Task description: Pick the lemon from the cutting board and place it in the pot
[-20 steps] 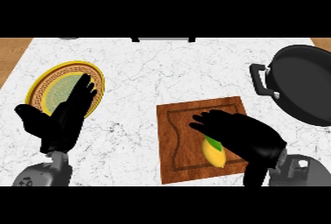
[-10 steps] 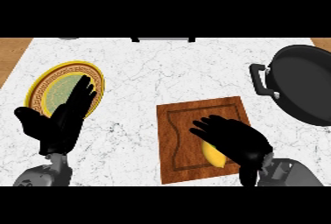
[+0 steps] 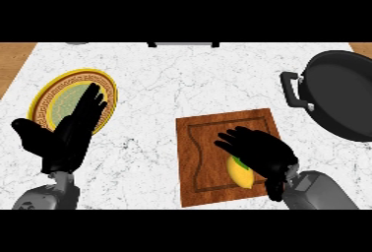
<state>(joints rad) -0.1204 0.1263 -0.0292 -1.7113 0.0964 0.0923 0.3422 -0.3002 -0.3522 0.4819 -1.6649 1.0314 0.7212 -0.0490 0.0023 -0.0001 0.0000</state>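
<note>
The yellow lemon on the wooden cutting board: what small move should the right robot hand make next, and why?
Probably close the fingers round the yellow lemon. The right robot hand lies over it on the wooden cutting board, fingers curved but not clearly gripping, and the black pot holds nothing yet.

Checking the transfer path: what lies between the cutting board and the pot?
In the head view, only bare counter separates cutting board and pot.

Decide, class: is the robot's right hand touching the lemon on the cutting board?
Cannot tell. In the head view the right hand overlaps the lemon from above, hiding any contact or gap.
</note>
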